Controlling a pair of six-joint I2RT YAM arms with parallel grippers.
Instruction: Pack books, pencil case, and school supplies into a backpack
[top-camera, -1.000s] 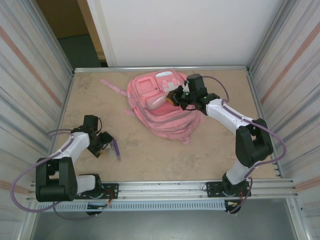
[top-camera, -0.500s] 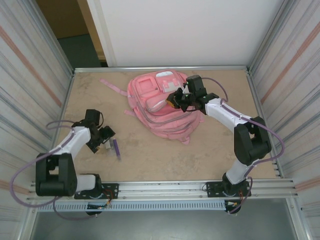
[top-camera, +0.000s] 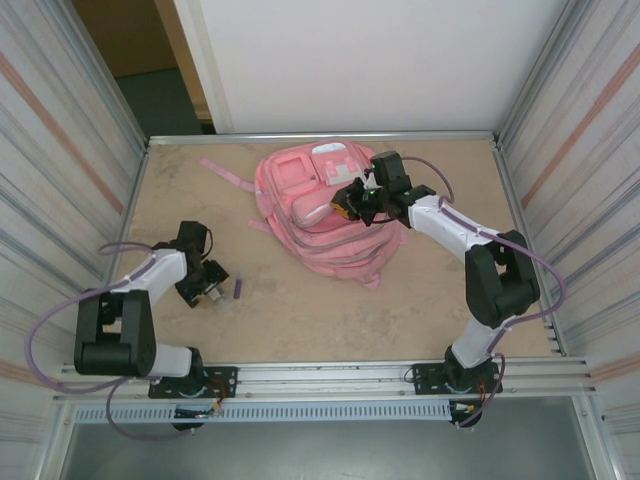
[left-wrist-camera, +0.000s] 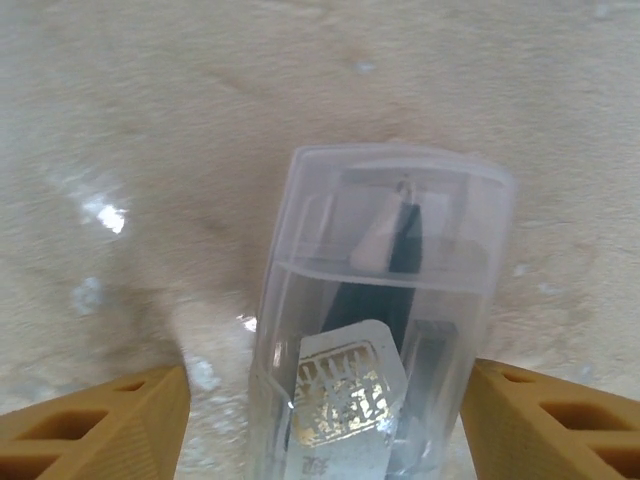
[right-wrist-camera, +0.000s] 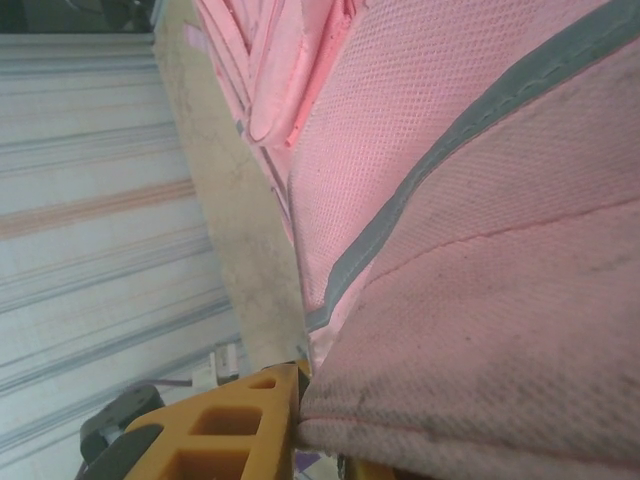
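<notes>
Likely handles light, rigid and slick, being a clear plastic case (left-wrist-camera: 385, 300); lies on the table (top-camera: 330, 300) between the parted jaws of the left gripper (top-camera: 208, 282), near the purple pen (top-camera: 238, 288). Best pinched across its long sides. Cannot tell the jaws of the right gripper (top-camera: 352, 203), at the backpack (top-camera: 320, 235).

coarse matt pink mesh cloth on the backpack (right-wrist-camera: 480, 150), trimmed with smoother grey piping. clear glossy plastic for the small case (left-wrist-camera: 385, 200), shiny foil-printed label inside. matt orange plastic on the fingers (left-wrist-camera: 90, 425) of the left gripper (left-wrist-camera: 325, 440). mottled beige table (top-camera: 330, 300), smooth, faintly sheened. striped walls (top-camera: 60, 150).
</notes>
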